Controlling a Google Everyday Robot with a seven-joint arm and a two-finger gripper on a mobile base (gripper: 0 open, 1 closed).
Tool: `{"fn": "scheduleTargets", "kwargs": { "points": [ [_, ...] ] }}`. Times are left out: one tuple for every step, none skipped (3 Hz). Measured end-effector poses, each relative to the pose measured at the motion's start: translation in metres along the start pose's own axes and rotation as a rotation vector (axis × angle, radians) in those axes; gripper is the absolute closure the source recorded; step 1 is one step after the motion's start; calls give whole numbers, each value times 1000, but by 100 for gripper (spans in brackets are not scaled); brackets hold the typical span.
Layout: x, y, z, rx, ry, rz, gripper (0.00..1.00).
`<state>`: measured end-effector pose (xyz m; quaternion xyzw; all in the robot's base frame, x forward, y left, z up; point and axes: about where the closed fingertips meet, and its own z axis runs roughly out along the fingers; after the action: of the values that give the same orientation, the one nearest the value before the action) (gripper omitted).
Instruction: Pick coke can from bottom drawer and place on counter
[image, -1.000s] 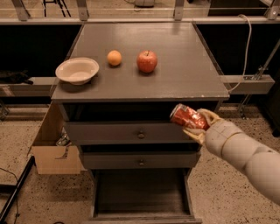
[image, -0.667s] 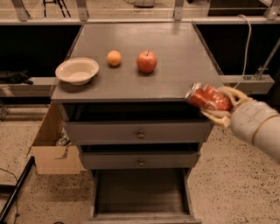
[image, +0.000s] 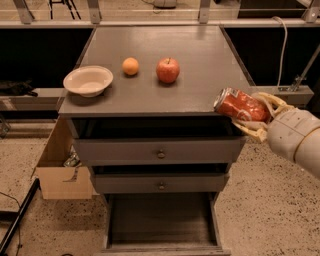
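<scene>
My gripper (image: 252, 114) is shut on the red coke can (image: 240, 105), which lies tilted on its side with its silver end pointing left. It hangs in the air at the front right corner of the grey counter (image: 200, 65), higher than the counter's edge and apart from it. The white arm runs off to the lower right. The bottom drawer (image: 161, 222) stands pulled out below, its dark interior bare.
On the counter stand a white bowl (image: 88, 80) at the left, an orange (image: 130, 66) and a red apple (image: 167, 70) in the middle. Two shallower drawers (image: 160, 150) with round knobs are slightly open. A cardboard box (image: 62, 165) stands left of the cabinet.
The gripper has risen with the coke can from in front of the top drawer to above the level of the counter's front right corner, moving slightly right.
</scene>
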<state>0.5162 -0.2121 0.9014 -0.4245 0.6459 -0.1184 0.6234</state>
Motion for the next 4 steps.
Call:
{"fn": "scheduleTargets", "kwargs": {
  "points": [
    [-41,-28,9,34,-103,23,100],
    [-123,-102,42,130,-207,-16,100],
    [-171,-145,58,194,-199,-52,100],
    [-165,-140,78,166,-186,-33,100]
  ]
}}
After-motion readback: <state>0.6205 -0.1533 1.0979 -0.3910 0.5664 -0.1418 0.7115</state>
